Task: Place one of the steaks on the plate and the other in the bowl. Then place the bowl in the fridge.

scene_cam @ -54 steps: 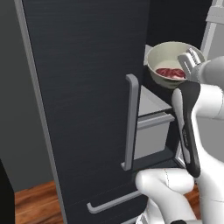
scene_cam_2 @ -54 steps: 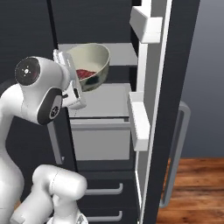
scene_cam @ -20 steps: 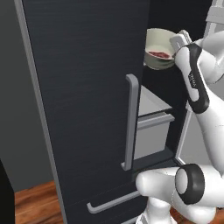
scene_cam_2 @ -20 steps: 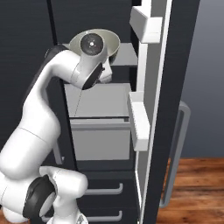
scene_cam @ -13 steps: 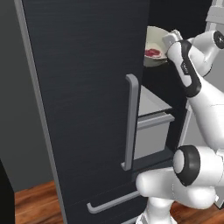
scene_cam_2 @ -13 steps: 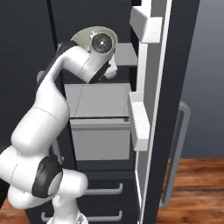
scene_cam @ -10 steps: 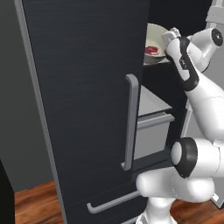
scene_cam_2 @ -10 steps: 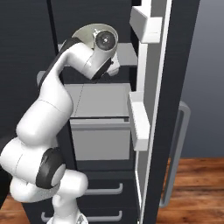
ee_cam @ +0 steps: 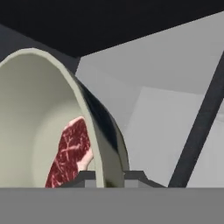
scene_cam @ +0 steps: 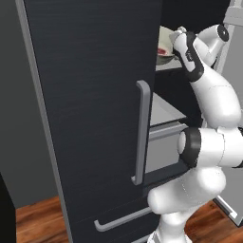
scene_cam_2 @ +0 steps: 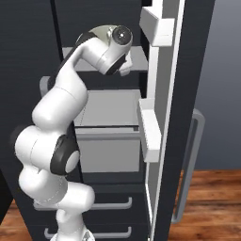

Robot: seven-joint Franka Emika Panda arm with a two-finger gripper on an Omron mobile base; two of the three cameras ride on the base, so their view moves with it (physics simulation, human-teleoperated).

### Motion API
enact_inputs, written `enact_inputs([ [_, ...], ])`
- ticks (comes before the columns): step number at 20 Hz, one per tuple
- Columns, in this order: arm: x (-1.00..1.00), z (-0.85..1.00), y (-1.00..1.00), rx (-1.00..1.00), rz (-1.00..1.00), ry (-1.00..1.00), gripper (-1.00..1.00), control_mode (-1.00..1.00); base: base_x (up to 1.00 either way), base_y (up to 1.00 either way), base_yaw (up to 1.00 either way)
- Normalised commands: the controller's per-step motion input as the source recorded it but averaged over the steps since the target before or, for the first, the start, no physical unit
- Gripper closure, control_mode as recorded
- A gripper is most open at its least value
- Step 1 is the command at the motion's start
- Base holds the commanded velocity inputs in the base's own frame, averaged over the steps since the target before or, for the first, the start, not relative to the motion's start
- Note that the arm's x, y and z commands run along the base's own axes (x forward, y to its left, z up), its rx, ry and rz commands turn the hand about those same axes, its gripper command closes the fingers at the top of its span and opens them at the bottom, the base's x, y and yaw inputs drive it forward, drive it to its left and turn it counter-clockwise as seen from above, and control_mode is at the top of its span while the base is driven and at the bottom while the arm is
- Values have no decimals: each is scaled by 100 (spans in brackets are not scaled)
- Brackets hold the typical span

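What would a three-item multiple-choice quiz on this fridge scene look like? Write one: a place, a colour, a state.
1. Where is the bowl?
A. on the floor
B. up at the fridge shelf
C. in a bottom drawer

2. What colour is the steak in it?
A. dark red, white marbling
B. grey
C. green

3. What is the claw doing?
A. hanging open
B. gripping a door handle
C. clamped on the bowl's rim

Key: B, the left base view shows the bowl at shelf height; A, hand view; C, the rim runs between the fingers.
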Motion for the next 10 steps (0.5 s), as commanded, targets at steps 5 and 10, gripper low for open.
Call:
enact_inputs([
  [5,49,-15,0,5,0,6,100,-100,0,0,0],
  [10,52,-33,12,0,0,0,100,-100,0,0,0],
])
